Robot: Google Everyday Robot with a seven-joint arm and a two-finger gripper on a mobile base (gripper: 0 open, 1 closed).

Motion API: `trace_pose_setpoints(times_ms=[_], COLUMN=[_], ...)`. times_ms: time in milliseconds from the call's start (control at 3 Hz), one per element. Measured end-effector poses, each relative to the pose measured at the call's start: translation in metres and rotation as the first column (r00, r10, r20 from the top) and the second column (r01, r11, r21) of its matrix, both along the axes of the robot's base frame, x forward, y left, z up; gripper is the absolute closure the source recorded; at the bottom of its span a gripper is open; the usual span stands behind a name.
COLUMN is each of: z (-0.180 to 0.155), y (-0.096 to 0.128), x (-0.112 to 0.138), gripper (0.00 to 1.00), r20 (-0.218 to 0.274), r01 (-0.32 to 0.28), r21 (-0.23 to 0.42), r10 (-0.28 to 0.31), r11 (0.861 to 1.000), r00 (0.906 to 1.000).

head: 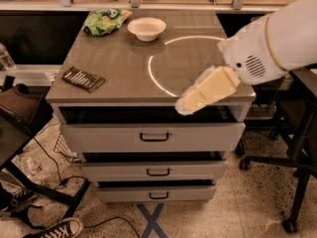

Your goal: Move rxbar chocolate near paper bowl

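Note:
The rxbar chocolate (83, 79), a flat dark wrapper with white lettering, lies near the front left edge of the grey cabinet top (124, 63). The paper bowl (146, 29), white and round, stands at the back middle of the top, far from the bar. My gripper (187, 103) is the cream-coloured end of the white arm (277, 43) coming in from the right. It hangs over the front right edge of the top, well to the right of the bar and holding nothing I can see.
A green snack bag (105, 21) lies just left of the bowl. The cabinet has three drawers (153, 138) below. A black chair base (292, 167) stands at the right. Cables and sneakers (54, 229) lie on the floor at the left.

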State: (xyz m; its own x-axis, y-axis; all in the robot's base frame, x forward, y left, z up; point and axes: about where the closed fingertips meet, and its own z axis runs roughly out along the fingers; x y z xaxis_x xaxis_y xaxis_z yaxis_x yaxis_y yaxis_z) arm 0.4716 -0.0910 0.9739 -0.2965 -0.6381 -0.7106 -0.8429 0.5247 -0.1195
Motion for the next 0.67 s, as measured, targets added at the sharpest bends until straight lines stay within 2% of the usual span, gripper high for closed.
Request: trace_pose_setpoints(times_ms=[333,667], z=[0.012,0.033], y=[0.034,0.040], x=[0.018,0.036], gripper=[0.00,0.00], r20=[0.102,0.190], r01=[-0.001,0.026], r21=[0.130,0.178], r10=[-0.012,-0.060], r11=[0.991,0.984], r00=[0.9947,0.9799])
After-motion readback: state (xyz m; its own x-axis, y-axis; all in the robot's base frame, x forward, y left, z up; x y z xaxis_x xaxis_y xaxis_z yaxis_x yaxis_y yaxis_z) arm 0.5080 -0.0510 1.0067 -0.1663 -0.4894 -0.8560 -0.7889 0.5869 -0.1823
